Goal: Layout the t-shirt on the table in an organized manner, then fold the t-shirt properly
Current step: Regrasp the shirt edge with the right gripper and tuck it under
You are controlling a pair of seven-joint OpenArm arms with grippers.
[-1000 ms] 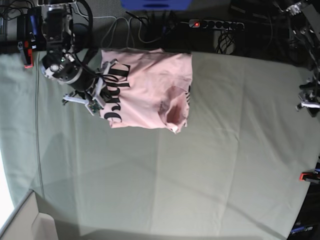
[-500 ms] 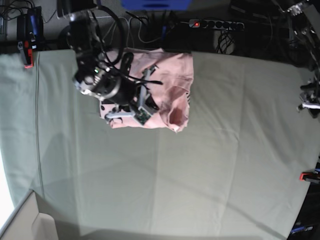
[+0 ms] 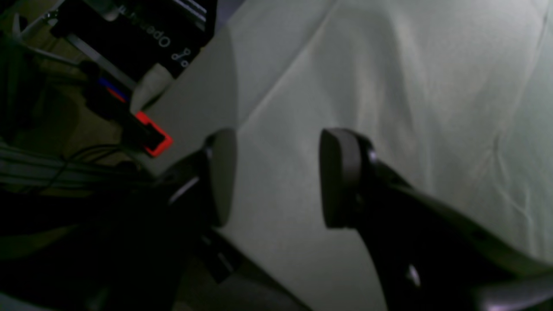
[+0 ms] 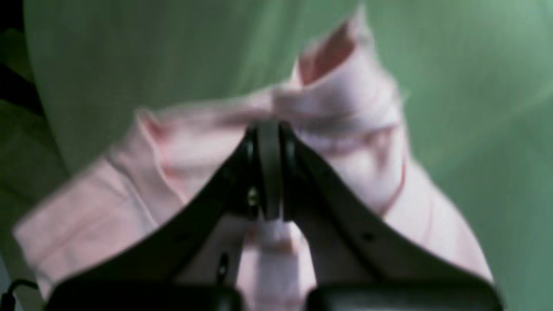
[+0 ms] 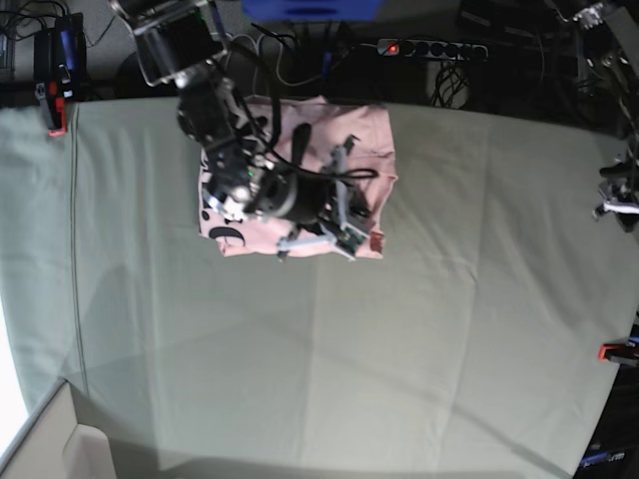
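A: Entry. Where is the t-shirt (image 5: 359, 150)?

B: Bunched, pale pink, at the far edge of the tabletop (image 5: 399, 339), left of centre in the base view. Black lettering shows at its left edge.

A: Right gripper (image 5: 344, 235)?

B: Over the shirt's near right corner. In the right wrist view the right gripper (image 4: 268, 172) has its fingers (image 4: 268, 142) pressed together, pinching a fold of pink cloth (image 4: 345, 108); that view is blurred.

A: Change against the earlier frames?

B: One second back the arm sat at the shirt's left edge. Half a second back it was over the left-middle. It has since crossed to the right side. The shirt's right edge now reaches slightly further right, and the pocket of fabric that showed near that corner is covered by the arm.

A: Left gripper (image 3: 276, 177)?

B: Fingers (image 3: 341, 172) spread apart, nothing between them, above bare grey-green cloth at the tabletop's edge. A red clamp (image 3: 153, 138) lies just left of it. In the base view the arm is only partly visible at the far right edge, unchanged across frames.

A: Other items?

B: Power strip (image 5: 429, 48) with a lit red switch behind the tabletop; red clamp (image 5: 619, 351) at the right edge
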